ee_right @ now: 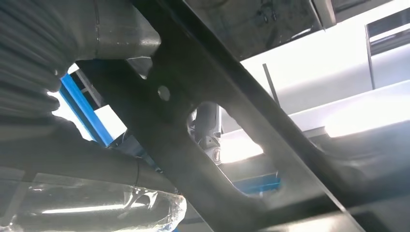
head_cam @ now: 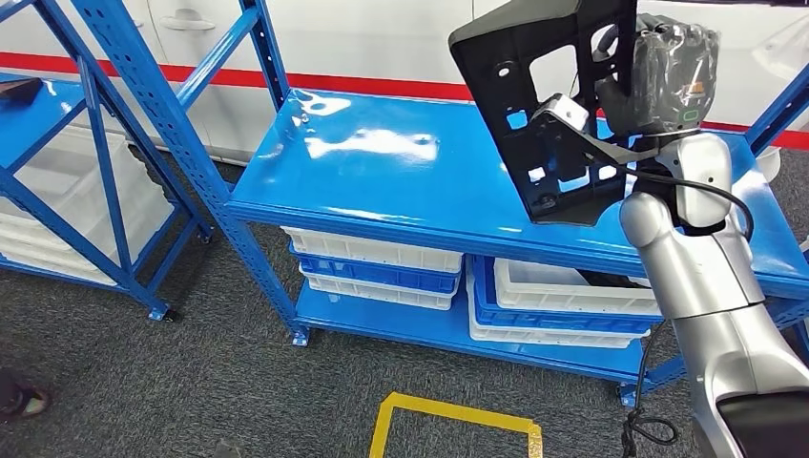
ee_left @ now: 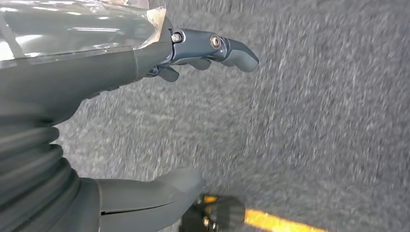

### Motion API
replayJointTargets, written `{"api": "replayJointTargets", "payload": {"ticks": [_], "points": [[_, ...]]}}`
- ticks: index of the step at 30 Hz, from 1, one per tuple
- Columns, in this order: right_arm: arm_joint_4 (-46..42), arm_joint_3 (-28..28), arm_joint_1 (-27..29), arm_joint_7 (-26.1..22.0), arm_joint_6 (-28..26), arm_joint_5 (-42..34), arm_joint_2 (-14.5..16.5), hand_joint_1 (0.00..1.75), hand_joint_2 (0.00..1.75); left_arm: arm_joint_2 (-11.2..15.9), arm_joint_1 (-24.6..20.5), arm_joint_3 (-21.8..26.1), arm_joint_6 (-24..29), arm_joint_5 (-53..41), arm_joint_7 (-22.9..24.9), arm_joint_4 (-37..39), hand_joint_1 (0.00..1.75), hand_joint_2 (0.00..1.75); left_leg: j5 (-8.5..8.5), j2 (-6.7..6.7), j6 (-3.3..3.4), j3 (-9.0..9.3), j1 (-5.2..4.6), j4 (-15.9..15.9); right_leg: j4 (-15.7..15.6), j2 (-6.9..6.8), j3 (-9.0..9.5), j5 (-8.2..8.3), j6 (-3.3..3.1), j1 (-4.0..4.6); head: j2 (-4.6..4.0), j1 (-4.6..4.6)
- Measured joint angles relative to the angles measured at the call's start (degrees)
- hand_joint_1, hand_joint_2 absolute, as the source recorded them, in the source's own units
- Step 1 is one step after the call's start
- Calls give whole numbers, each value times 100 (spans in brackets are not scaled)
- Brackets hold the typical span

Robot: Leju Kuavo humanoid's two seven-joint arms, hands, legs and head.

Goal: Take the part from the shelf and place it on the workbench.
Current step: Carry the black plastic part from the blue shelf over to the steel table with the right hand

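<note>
Right hand (head_cam: 668,76) clamped on black part (head_cam: 544,105), carried high above blue shelf (head_cam: 382,162) (left hand (ee_left: 145,121) hanging slack, fingers apart), transport step underway, next needing workbench found and reached.

Part held up in the right hand (head_cam: 668,72) over a shelf-like worktop.

The part (head_cam: 544,105) hangs above the right end of the worktop (head_cam: 382,162). Under the worktop, stacked bins (head_cam: 382,267) sit on a lower shelf (head_cam: 429,329). A second rack (head_cam: 67,191) stands to the left. A taped floor outline (head_cam: 458,429) lies before the worktop. The left hand (ee_left: 145,121) hangs over the floor.
</note>
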Motion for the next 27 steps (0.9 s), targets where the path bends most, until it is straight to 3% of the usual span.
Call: {"api": "replayJointTargets", "payload": {"ticks": [6, 9, 11, 13, 14, 15, 16, 17, 19, 21, 24, 25, 27], "points": [[18, 22, 66, -45, -21, -28, 1, 152, 175, 70, 66, 53, -132, 41, 40, 0, 0, 175, -53, -1, 114, -24, -13, 68, -11, -2, 17, 9, 41, -34, 0, -13], [19, 26, 119, -60, -24, -31, -3, 152, 175, 81, 81, 69, -144, 42, 7, 0, 0, 175, 68, 19, 202, 56, 14, -69, -2, -6, 21, -11, 103, -12, 0, -8], [20, 38, 159, -22, -30, 13, -2, 152, 175, 82, 83, 79, -160, 42, -9, -1, 0, 175, 156, 40, 249, 99, 43, -189, 410, -13, -160, -271, 65, -3, 0, 29], [20, 54, 209, 19, -37, 52, 4, 152, 175, 87, 88, 87, -168, 42, -12, -1, 0, 175, 179, 41, 260, 69, 36, -195, 1174, -14, -475, -628, 39, -23, 0, 57], [19, 59, 235, 30, -39, 62, 5, 152, 175, 89, 92, 90, -174, 42, -11, -1, 0, 175, 185, 40, 252, 52, 37, -187, 1464, -14, -583, -728, 59, -37, 0, 69], [18, 63, 251, 34, -34, 69, 9, 152, 175, 87, 97, 92, -181, 42, -9, 0, 0, 175, 191, 39, 242, 35, 41, -173, 1548, -15, -586, -735, 105, -56, 0, 78], [16, 67, 257, 34, -25, 74, 13, 152, 175, 84, 100, 94, -189, 43, -8, 0, 0, 175, 194, 38, 226, 15, 51, -149, 1392, -18, -467, -653, 171, -79, 0, 86], [13, 69, 256, 34, -13, 79, 19, 152, 175, 80, 102, 97, -196, 43, -7, 0, 0, 175, 191, 36, 202, -8, 64, -113, 1030, -25, -242, -521, 241, -107, -1, 96], [7, 73, 251, 33, 2, 93, 39, 152, 175, 84, 101, 105, -202, 44, -6, -1, 0, 175, 175, 25, 120, -73, 72, -17, 349, -11, 183, -339, 308, -116, -1, 113], [3, 77, 235, 34, 4, 120, 66, 152, 175, 96, 98, 114, -214, 44, -7, -2, 0, 175, 161, 2, 47, -139, 48, 86, 161, 35, 286, -327, 252, -92, -1, 116], [6, 88, 224, 44, 4, 176, 131, 152, 175, 101, 104, 129, -233, 45, -4, -1, 0, 175, 117, -10, -33, -255, 85, 195, 199, 54, 179, -289, 79, -114, -2, 28], [8, 93, 223, 53, 4, 198, 156, 152, 175, 102, 107, 135, -234, 45, -2, 0, 0, 175, -19, -7, -62, -333, 107, 335, 197, 48, 132, -251, 11, -116, -2, 7], [9, 101, 224, 78, 4, 241, 196, 152, 175, 102, 108, 141, -238, 36, 0, 0, 0, 175, -507, -4, -98, -577, 126, 937, 193, 34, 31, -164, -93, -100, -1, -25]]}}
